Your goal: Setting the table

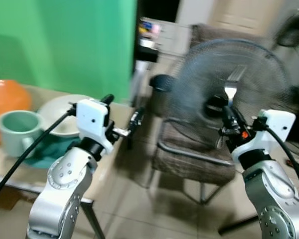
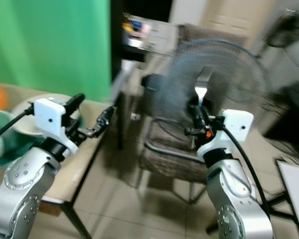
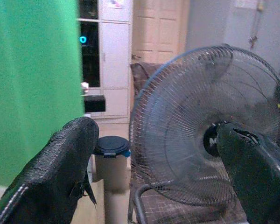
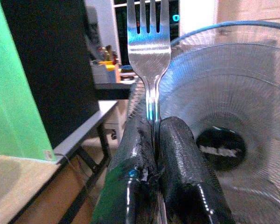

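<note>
Right gripper [image 4: 154, 154] at centre right pinches a fork [image 4: 149, 42] upright by its handle; light, stiff, slippery metal; left gripper [image 3: 154, 177] gapes empty beside the table [image 1: 114, 112].

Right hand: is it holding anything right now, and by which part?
Yes. The right hand is shut on a fork, pinching its handle, tines up. The left hand is open and holds nothing.

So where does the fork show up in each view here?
Left eye view: fork upright in the right gripper, before the fan.
Right eye view: fork, centre, same fan behind.
Right wrist view: fork clamped between the fingers.
Left wrist view: fan, no fork.
</note>
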Robot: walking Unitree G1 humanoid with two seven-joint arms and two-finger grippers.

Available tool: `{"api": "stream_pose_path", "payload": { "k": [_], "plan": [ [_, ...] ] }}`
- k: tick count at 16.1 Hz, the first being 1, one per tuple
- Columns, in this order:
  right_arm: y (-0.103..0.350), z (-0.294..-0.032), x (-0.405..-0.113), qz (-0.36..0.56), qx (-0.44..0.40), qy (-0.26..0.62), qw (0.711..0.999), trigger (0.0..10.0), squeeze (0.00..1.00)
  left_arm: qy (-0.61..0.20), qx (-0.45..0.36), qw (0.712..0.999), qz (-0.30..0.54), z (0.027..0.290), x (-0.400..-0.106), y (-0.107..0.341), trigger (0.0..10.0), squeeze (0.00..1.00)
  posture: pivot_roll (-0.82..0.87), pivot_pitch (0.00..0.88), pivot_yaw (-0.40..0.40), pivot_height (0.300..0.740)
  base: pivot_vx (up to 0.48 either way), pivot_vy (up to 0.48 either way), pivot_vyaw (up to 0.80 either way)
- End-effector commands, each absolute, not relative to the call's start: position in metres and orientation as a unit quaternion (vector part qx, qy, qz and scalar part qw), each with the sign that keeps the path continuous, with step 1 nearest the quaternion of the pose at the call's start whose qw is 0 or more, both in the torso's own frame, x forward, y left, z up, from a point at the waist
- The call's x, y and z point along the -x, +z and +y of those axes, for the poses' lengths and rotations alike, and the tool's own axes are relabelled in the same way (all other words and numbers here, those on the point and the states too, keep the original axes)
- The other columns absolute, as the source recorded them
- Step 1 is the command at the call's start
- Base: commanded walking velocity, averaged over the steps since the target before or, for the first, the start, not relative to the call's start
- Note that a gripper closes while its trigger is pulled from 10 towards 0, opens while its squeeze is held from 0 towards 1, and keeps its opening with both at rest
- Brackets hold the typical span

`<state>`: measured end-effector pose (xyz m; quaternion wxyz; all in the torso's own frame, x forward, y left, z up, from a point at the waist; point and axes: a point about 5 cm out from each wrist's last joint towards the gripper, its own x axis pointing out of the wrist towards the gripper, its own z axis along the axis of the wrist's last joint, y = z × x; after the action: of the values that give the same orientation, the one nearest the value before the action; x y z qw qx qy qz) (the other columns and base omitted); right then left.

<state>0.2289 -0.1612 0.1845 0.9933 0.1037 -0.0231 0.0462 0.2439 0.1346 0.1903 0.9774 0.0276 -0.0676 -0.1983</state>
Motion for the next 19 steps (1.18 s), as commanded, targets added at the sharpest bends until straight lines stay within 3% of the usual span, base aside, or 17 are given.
{"api": "stream_pose_path", "payload": {
  "k": [1,3,5,8,14,19],
  "plan": [
    [0.184,-0.165,-0.227,-0.015,-0.100,0.035,0.994,10.0,0.00,-0.193,-0.043,0.978,-0.068,0.134,-0.247,0.190,10.0,0.00,0.07,0.000,-0.084,0.740,0.000,0.000,-0.80],
    [0.174,-0.173,-0.228,0.010,-0.093,-0.019,0.995,10.0,0.00,-0.201,-0.065,0.977,-0.025,0.139,-0.250,0.178,10.0,0.00,0.07,0.000,-0.078,0.740,0.000,0.000,-0.80],
    [0.172,-0.171,-0.231,0.017,-0.096,-0.009,0.995,10.0,0.00,-0.179,-0.063,0.982,-0.012,0.144,-0.251,0.174,10.0,0.00,0.07,0.000,-0.084,0.740,0.000,0.000,-0.80],
    [0.166,-0.170,-0.238,0.036,-0.062,-0.027,0.997,10.0,0.00,-0.164,-0.058,0.985,-0.011,0.147,-0.252,0.171,10.0,0.00,0.07,0.000,-0.091,0.740,0.000,0.000,-0.80],
    [0.165,-0.163,-0.246,0.040,-0.078,-0.017,0.996,10.0,0.00,-0.134,-0.062,0.989,-0.019,0.157,-0.253,0.173,10.0,0.00,0.09,0.000,-0.113,0.740,0.000,0.000,-0.80],
    [0.161,-0.172,-0.244,0.050,-0.083,-0.065,0.993,10.0,0.00,-0.145,-0.061,0.987,-0.021,0.155,-0.255,0.174,10.0,0.00,0.07,0.000,-0.094,0.740,0.000,0.000,-0.80]
  ]
}}
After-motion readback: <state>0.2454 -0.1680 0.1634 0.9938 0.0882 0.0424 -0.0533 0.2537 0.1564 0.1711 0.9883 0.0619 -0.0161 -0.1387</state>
